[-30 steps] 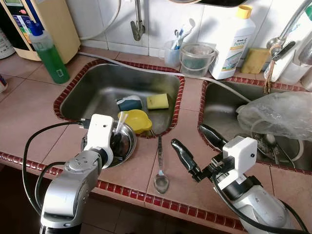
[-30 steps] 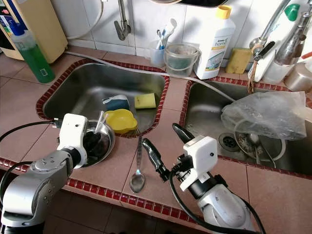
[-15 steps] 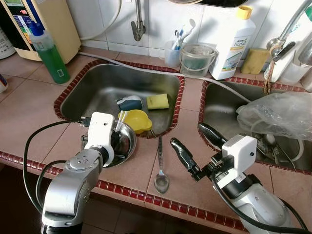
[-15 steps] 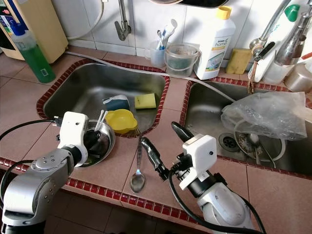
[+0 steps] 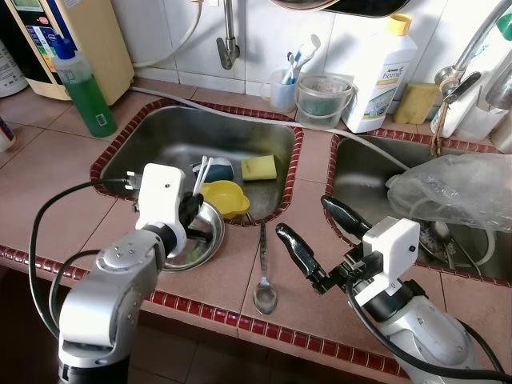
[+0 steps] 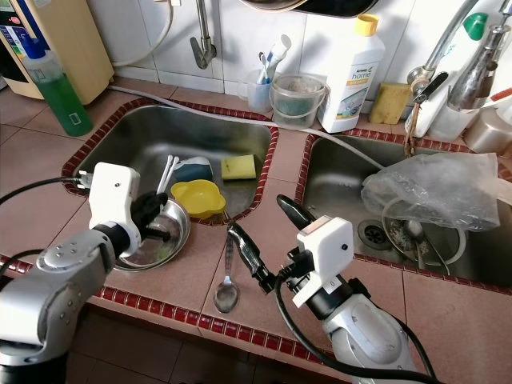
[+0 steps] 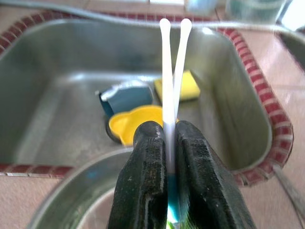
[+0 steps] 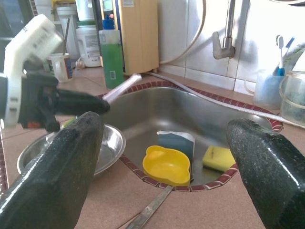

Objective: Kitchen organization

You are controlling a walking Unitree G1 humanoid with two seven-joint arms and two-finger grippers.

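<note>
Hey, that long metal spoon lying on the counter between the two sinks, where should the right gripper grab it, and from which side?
Probably mid-handle, from straight above. The spoon lies flat on the tile, bowl toward the counter's front edge, thin handle running back toward the left sink. The open right gripper hovers just to its right; its fingers would need to straddle the handle crosswise.

A home kitchen: tiled counter, double steel sink, tap, detergent bottle.
</note>
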